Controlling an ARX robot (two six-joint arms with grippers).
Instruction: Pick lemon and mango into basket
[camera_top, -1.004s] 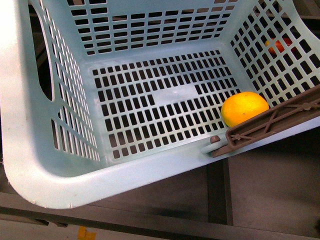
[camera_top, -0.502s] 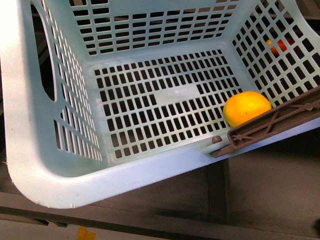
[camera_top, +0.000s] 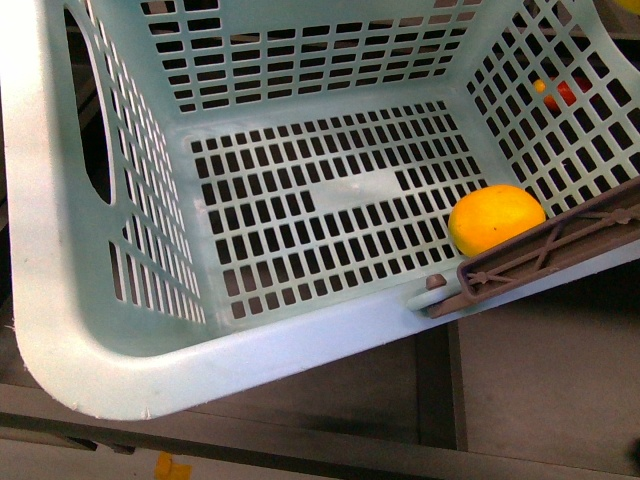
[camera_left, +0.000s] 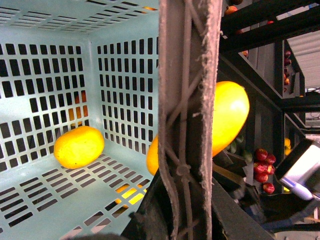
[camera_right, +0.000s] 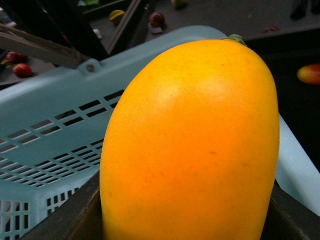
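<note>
Dark shelving surrounds the basket (camera_top: 90, 330), lemon (camera_top: 496, 219) inside — the right gripper's dark jaws clamp the mango (camera_right: 192, 145); left gripper's state unclear.

basket (camera_top: 90, 330): matt plastic | handle (camera_top: 545, 255): ribbed plastic | mango (camera_right: 190, 145): smooth, slightly glossy | lemon (camera_top: 496, 219): smooth

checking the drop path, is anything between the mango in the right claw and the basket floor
The mango fills the right wrist view, just outside the basket rim. The brown handle lies along that rim, in front of the mango in the left wrist view. Inside, only the lemon occupies the floor's right corner; the rest is bare.
</note>
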